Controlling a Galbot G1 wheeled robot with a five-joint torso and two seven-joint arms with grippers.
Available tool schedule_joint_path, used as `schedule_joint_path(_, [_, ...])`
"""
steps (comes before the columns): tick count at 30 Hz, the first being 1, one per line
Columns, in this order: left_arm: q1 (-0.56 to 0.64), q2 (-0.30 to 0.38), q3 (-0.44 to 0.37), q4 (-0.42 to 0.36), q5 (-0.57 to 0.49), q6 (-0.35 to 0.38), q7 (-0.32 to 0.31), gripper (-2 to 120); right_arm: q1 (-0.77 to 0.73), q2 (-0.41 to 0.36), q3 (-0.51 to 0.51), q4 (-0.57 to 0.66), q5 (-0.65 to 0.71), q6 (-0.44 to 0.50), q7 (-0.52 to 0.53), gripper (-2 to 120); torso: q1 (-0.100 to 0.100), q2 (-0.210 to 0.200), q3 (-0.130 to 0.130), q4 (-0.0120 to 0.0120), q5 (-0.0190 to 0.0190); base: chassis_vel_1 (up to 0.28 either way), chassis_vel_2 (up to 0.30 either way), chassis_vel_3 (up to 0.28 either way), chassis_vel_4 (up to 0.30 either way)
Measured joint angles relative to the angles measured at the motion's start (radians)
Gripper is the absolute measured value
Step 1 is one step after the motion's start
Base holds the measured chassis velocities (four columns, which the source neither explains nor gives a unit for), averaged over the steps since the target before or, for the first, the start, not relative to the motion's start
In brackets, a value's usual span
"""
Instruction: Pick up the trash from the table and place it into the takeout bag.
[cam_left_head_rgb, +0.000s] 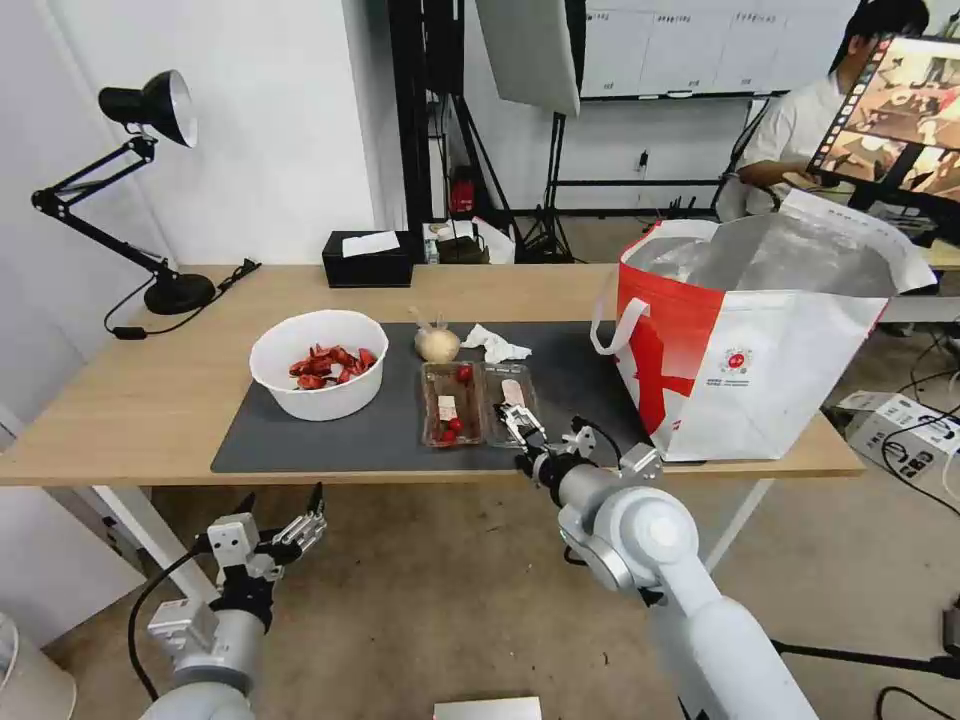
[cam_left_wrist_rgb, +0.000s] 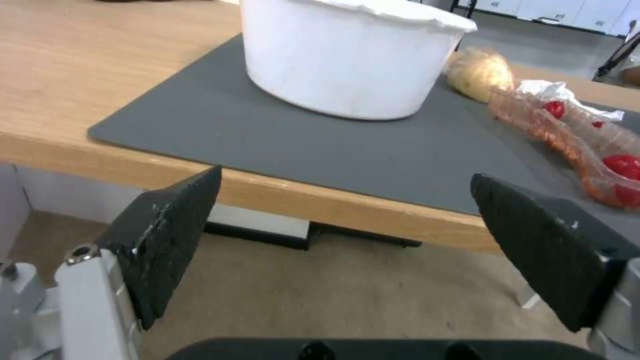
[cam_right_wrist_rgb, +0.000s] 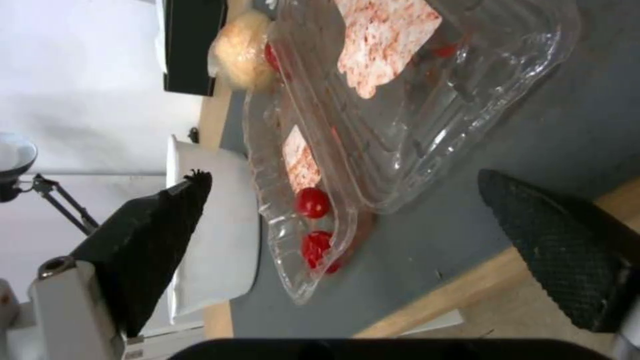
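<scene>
Trash tray (cam_left_head_rgb: 478, 402) lies just ahead of your right gripper (cam_left_head_rgb: 521, 424) — fingers spread apart over its near edge; left gripper (cam_left_head_rgb: 283, 522) hangs in front of the table (cam_left_head_rgb: 130, 400), likewise apart.

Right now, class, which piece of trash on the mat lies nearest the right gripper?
The clear plastic hinged tray: the open right gripper hovers at its near end, while the white bowl, beige lump and crumpled tissue lie farther off.
</scene>
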Motion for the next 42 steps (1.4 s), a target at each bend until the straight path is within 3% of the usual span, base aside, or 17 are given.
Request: schedule_joint_path(42, [-0.002, 0.008, -0.008, -0.004, -0.001, -0.003, -0.003, 100, 0.047, 0.051, -0.005, -0.055, -0.021, -0.001, -0.006, 100, 0.0, 0.0, 0.0, 0.0, 0.0001, 0.0, 0.0, 0.0, 0.0])
